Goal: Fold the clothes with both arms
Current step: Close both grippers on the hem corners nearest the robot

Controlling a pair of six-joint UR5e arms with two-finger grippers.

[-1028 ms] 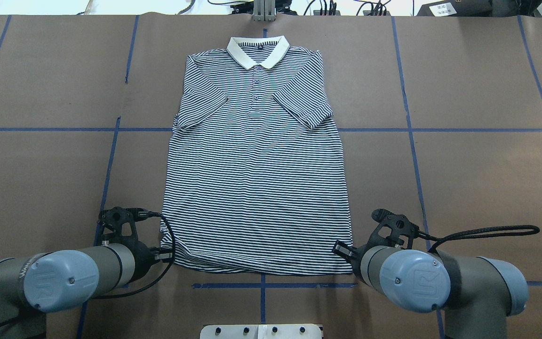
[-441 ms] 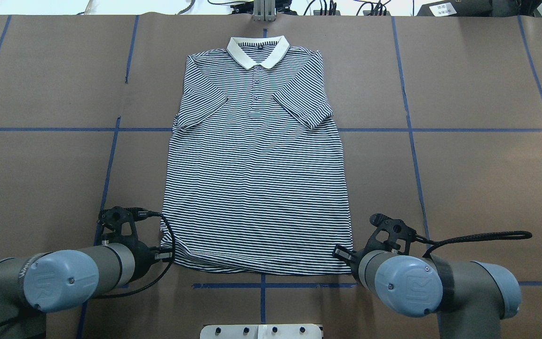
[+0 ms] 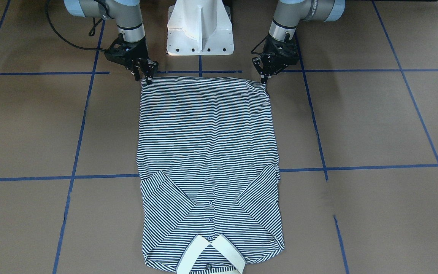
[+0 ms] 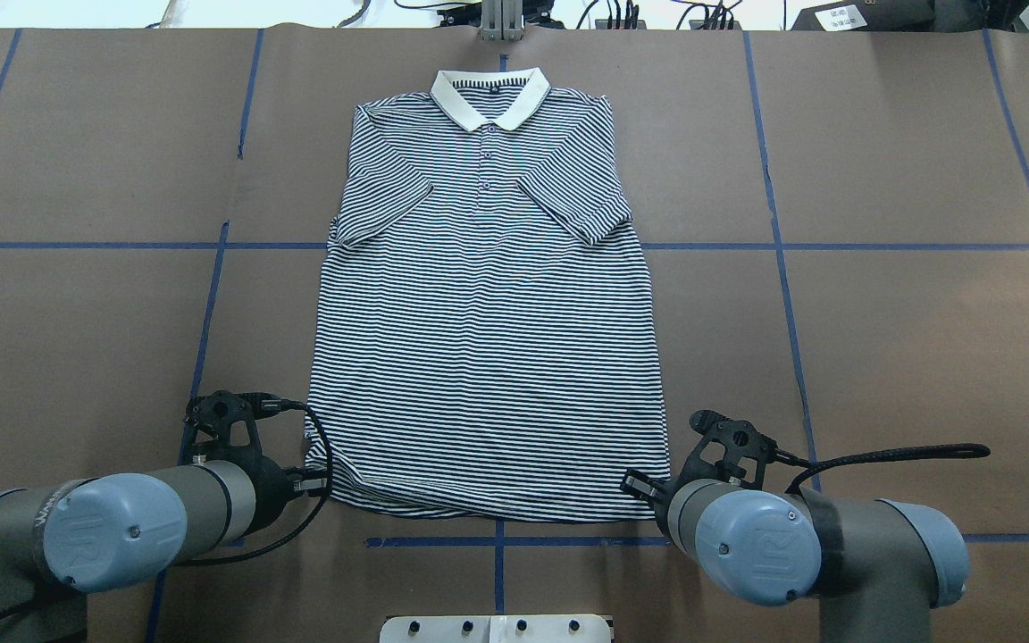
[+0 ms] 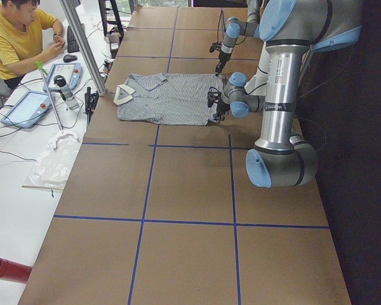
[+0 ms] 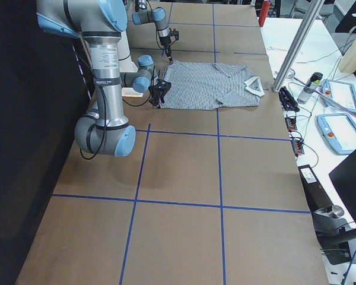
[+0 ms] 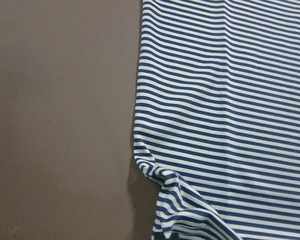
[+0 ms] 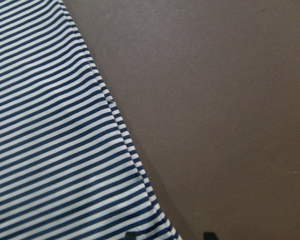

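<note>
The striped polo shirt (image 4: 488, 357) lies flat, face up, on the brown table, with its cream collar (image 4: 489, 98) at the far edge and both sleeves folded in over the chest. My left gripper (image 3: 264, 79) is down at the hem corner on my left side. In the left wrist view the cloth (image 7: 225, 100) puckers up at the bottom edge, pinched between shut fingers. My right gripper (image 3: 147, 78) is at the other hem corner. Its two fingertips (image 8: 132, 235) show apart at the bottom of the right wrist view, open, with the corner of the shirt (image 8: 50, 140) between them.
The white pedestal base (image 3: 200, 26) stands just behind the hem. Blue tape lines (image 4: 778, 246) divide the brown table cover. A seated person (image 5: 16, 38) works at a side table with tablets beyond the collar end. A metal post (image 5: 82, 44) rises near the collar.
My right arm has come down a little at the shirt's hem corner. The left arm and the shirt have stayed put.
</note>
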